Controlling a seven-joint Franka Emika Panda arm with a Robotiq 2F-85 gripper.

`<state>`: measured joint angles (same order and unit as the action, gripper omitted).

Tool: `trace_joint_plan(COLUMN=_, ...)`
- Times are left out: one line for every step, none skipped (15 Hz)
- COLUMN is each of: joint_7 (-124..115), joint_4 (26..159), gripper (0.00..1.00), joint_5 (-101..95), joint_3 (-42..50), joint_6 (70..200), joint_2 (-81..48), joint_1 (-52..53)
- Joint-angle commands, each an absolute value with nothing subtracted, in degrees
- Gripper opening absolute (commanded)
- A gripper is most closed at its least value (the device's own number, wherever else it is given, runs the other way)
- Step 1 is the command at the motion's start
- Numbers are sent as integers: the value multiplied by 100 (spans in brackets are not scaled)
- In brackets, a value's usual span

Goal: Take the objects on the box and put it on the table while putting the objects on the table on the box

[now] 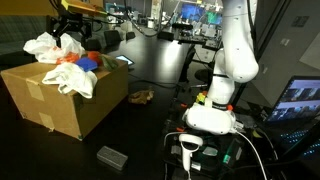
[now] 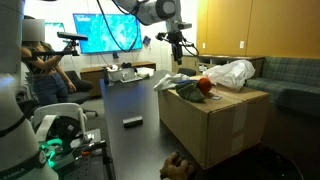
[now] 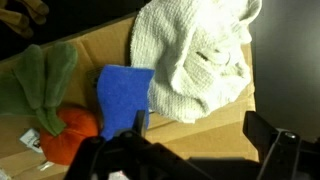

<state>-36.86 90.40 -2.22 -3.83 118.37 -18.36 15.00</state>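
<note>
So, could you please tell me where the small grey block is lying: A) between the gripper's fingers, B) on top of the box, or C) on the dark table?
C: the grey block lies flat on the table, clear of the box, and the gripper above the box is open and empty.

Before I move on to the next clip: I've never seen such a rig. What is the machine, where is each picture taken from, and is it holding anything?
The white machine is a single robot arm; its gripper hangs above the cardboard box. Two pictures come from cameras standing in the room; the third looks down from the wrist. On the box lie a white cloth, a blue cloth and an orange item with a green top. On the dark table lie a small grey block and a brown object. The jaws stand open, holding nothing.
</note>
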Motion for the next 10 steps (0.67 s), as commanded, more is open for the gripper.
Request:
trace_joint_plan(joint_7=-3584, joint_4=8797, gripper=100, joint_5=-275, joint_3=-539, joint_6=11705, joint_2=-2100, joint_1=1614)
trace_joint_plan(joint_7=-3561, joint_4=8770, gripper=100, joint_5=-262, joint_3=-571, joint_6=11706, joint_2=-2182, joint_1=1643)
trace_joint_plan(joint_7=-3524, joint_4=8713, gripper=100, joint_5=-238, joint_3=-599, joint_6=11702, joint_2=-2307, joint_1=1666)
trace_joint_plan(joint_7=-3481, joint_4=8680, gripper=100, joint_5=-210, joint_3=-622, joint_6=11700, joint_2=-2405, joint_1=1682)
trace_joint_plan(joint_7=-3433, joint_4=8642, gripper=100, joint_5=-174, joint_3=-640, joint_6=11685, joint_2=-2502, joint_1=1687)
trace_joint_plan(joint_7=-3434, joint_4=8601, gripper=100, joint_5=-192, joint_3=-634, joint_6=11688, joint_2=-2617, joint_1=1711)
trace_joint_plan(joint_7=-3449, joint_4=8552, gripper=100, joint_5=-178, joint_3=-624, joint_6=11689, joint_2=-2726, joint_1=1724)
trace_joint_plan(joint_7=-3390, joint_4=8535, gripper=100, joint_5=-130, joint_3=-626, joint_6=11691, joint_2=-2802, joint_1=1709)
trace_joint_plan(joint_7=-3370, joint_4=8492, gripper=100, joint_5=-114, joint_3=-614, joint_6=11691, joint_2=-2895, joint_1=1708)
trace_joint_plan(joint_7=-3342, joint_4=8477, gripper=100, joint_5=-87, joint_3=-604, joint_6=11696, joint_2=-2954, joint_1=1697)
